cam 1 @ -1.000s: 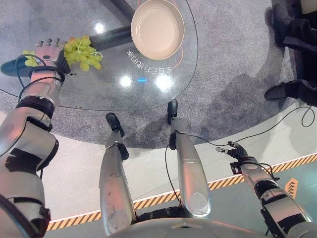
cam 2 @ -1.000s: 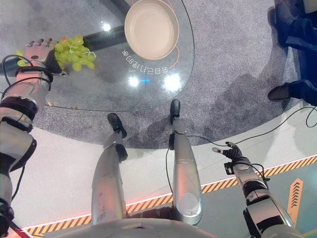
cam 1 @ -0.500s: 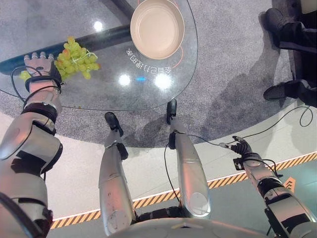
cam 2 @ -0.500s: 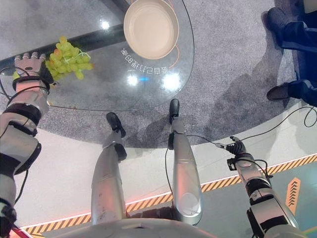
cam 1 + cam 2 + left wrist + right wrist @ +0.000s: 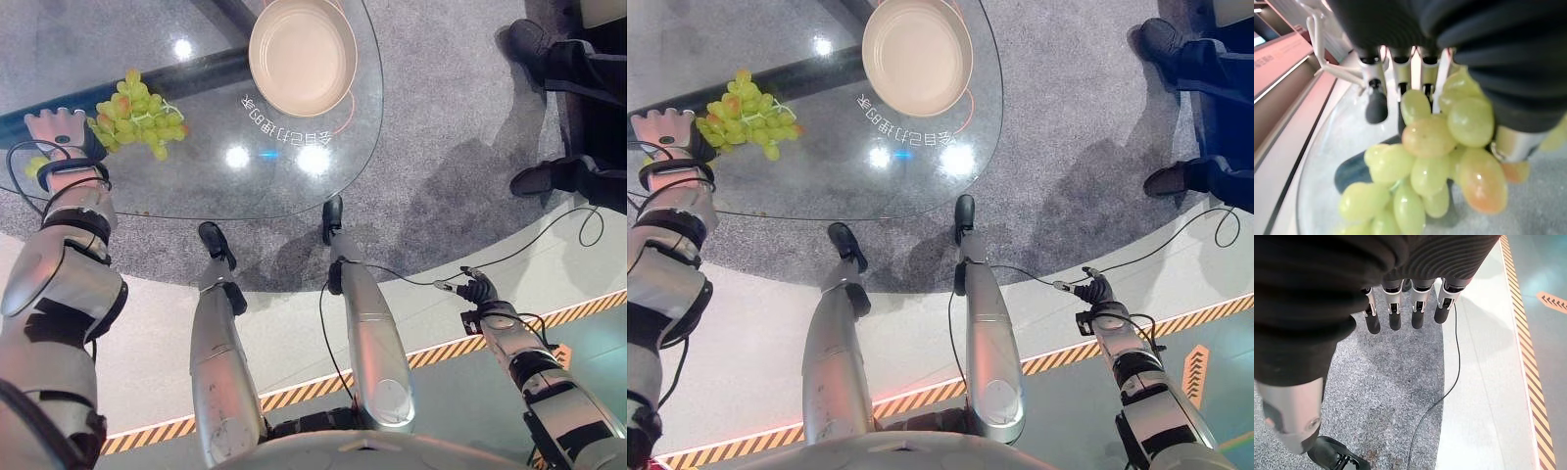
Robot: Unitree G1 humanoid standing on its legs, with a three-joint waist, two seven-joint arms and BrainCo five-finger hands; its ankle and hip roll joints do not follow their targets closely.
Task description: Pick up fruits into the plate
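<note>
Now my left hand grips the grape bunch over the glass counter, plate at two o'clock; right hand hangs, fingers relaxed.

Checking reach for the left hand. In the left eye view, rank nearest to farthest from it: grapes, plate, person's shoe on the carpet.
1. grapes: right beside the left hand, on the glass table's left part.
2. plate: near the table's right edge, toward the middle of the view.
3. person's shoe: on the carpet, far right.
</note>
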